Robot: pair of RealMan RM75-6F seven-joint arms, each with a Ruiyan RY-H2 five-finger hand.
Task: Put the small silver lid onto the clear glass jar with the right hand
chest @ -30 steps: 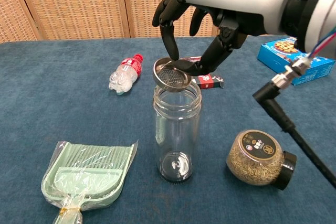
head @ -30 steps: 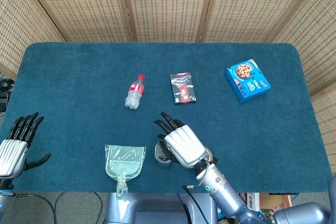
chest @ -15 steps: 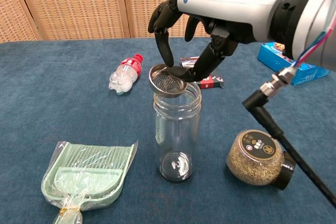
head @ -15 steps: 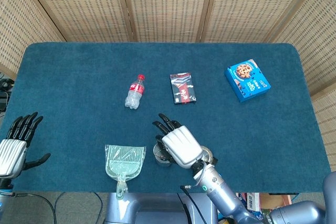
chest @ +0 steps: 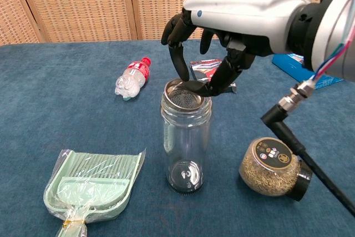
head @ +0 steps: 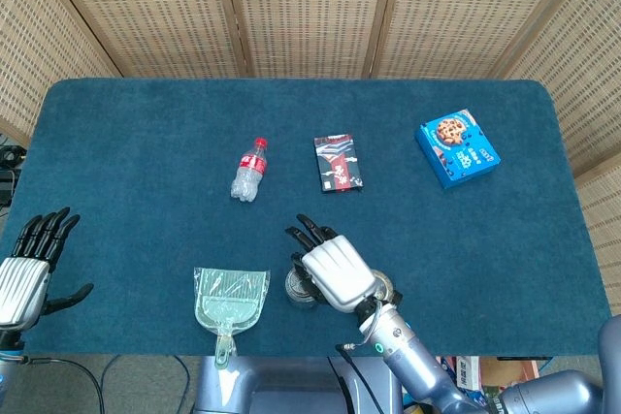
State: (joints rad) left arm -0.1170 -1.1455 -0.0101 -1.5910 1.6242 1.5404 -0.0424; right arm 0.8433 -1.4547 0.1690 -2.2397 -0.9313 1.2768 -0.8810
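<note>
The clear glass jar (chest: 186,142) stands upright near the table's front edge; in the head view only a sliver of the jar (head: 294,286) shows beside my hand. The small silver lid (chest: 184,94) with a mesh centre sits in the jar's mouth, slightly tilted. My right hand (chest: 206,54) hovers over it and pinches the lid's rim between thumb and a finger; from above, the right hand (head: 333,271) covers the jar. My left hand (head: 29,269) is at the table's front left edge, fingers spread, holding nothing.
A seed-filled jar with a black cap (chest: 274,169) lies right of the glass jar. A green dustpan (chest: 91,187) lies front left. Farther back are a small plastic bottle (head: 249,171), a dark packet (head: 339,163) and a blue cookie box (head: 458,148).
My right hand has lowered the lid from above the jar's rim into the jar's mouth, and the lid has levelled out. The left hand has not moved.
</note>
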